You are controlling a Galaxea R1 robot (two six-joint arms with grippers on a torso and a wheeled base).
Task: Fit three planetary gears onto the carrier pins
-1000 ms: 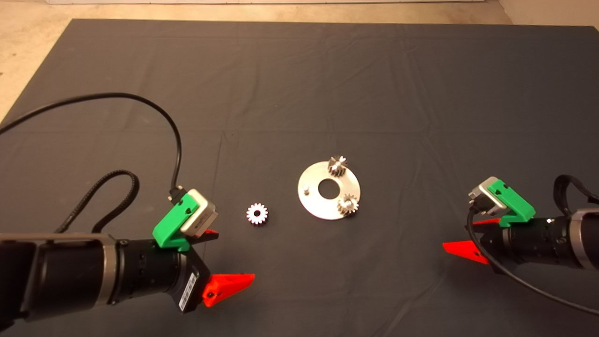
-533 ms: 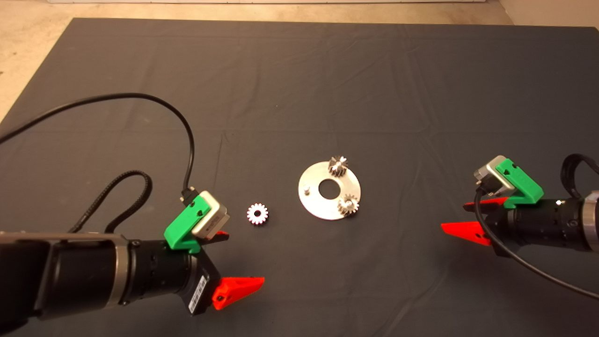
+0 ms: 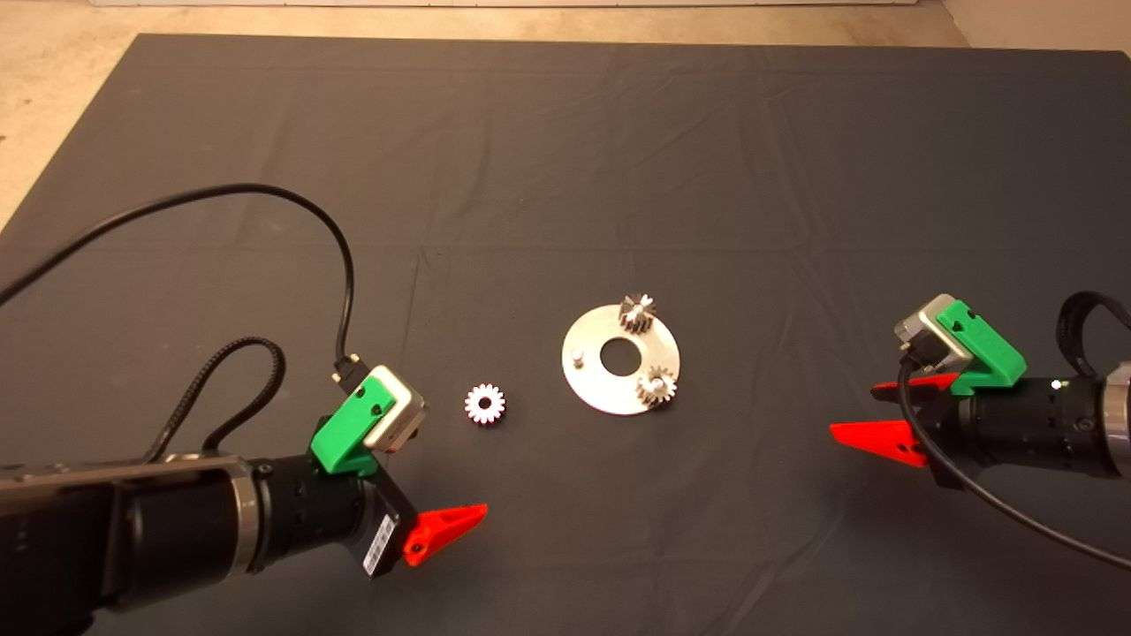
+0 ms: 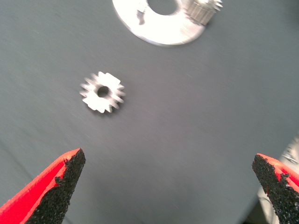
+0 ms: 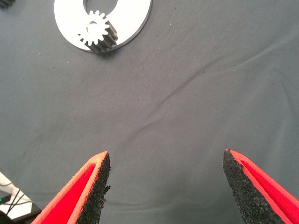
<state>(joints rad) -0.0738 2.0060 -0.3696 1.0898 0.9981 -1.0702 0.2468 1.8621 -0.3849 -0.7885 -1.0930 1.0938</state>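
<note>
On dark mat (image 3: 565,159), silvery-white gear (image 3: 485,405) loose beside carrier disc (image 3: 601,389), left gripper (image 3: 433,481) spread wide near it, right gripper (image 3: 879,413) parted, well apart.

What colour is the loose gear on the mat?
Bright silvery-white; the loose gear lies flat on the dark mat, left of the disc. Head view shows it best.

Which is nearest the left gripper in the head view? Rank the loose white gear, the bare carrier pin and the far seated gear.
From the left gripper:
1. Loose white gear, on the mat left of the disc.
2. Bare carrier pin, disc's left rim.
3. Far seated gear, disc's far rim.
</note>
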